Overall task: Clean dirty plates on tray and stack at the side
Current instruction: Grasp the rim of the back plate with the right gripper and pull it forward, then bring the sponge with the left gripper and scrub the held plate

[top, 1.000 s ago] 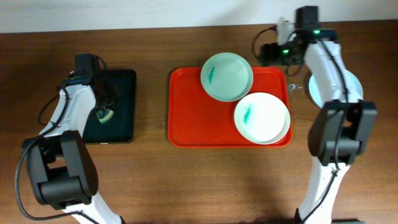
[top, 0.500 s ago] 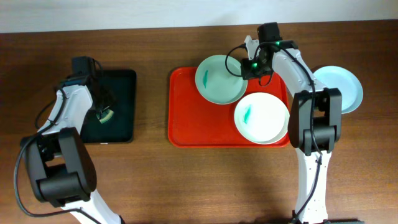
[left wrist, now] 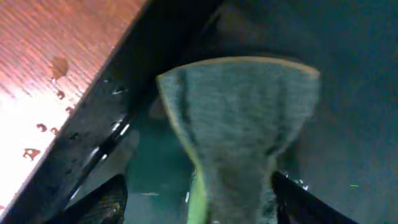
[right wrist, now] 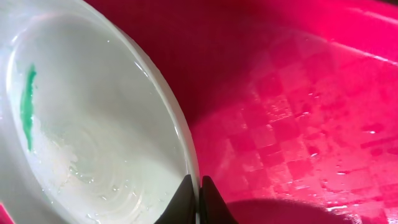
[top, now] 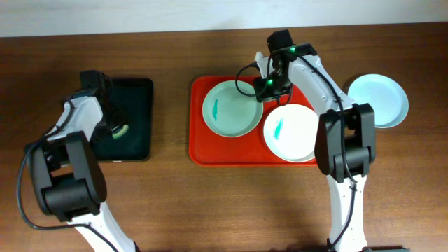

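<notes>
At table centre, red tray [top: 199, 145]: holds 2 plates.
1. Mint plate [top: 231, 110], teal smear, lying on the tray's back left part.
2. White plate [top: 294, 133], teal smear, front right, beside item 1.
3. Pale blue plate [top: 379, 100], off the tray, on the table [top: 210, 203] to its right.

Right arm: stretched forward, forearm angled inward over the tray's back edge. Right gripper [top: 267, 85] is pinched tight on item 1's rim.

Left arm: reaching forward over the black tray [top: 136, 105]. Left gripper [left wrist: 199, 205] straddles a sponge [left wrist: 239, 124]; whether it grips cannot be told.
</notes>
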Robot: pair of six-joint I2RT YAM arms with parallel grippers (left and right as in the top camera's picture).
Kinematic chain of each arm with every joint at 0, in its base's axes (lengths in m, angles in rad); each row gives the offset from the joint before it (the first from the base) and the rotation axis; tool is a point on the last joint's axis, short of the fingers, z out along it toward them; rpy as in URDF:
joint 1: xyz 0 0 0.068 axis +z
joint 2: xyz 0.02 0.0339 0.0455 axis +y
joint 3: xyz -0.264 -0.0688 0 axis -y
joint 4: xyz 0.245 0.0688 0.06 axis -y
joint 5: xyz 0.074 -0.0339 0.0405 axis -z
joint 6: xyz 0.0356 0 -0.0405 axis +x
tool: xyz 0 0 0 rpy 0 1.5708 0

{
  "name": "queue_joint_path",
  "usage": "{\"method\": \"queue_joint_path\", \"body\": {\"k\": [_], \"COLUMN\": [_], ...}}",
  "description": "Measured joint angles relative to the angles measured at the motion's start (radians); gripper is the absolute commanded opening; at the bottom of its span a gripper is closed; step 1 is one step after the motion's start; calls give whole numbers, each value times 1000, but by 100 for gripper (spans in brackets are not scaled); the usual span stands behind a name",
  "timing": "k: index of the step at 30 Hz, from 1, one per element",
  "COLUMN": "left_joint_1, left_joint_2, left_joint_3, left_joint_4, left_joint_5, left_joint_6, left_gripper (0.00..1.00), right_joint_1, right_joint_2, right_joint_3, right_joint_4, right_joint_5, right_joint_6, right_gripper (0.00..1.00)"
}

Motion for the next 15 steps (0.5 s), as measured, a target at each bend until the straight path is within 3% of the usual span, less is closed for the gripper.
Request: {"method": "queue_joint_path", "body": {"k": [2,4,5,6,10,15], "left_joint_1": [0,0,0,0,-1,-11], "left_joint_2": [2,3,3,4,5,-33], "left_joint_3": [2,2,2,2,2,21], "left_joint_4": [15,26,30,34,34,-84], "left_joint_5": [29,47,54,60,67,137], "left_joint_6": [3,-1,1,1,-1,16], "left_gripper": [50,33,21,0,0,0], "right_joint_1": [0,1,2,4,14,23], "right_joint_2": [0,0,0,0,0,-3], "right_joint_3": [-10,-58,-71,-80,-83,-126], "right_joint_4": [-6,11,12,12,13,62], "right_joint_5": [-1,-1,-1,-2,-2,-20], "right_joint_6": [0,0,-1,0,-1,0], "right_gripper": [4,4,4,4,4,4]}}
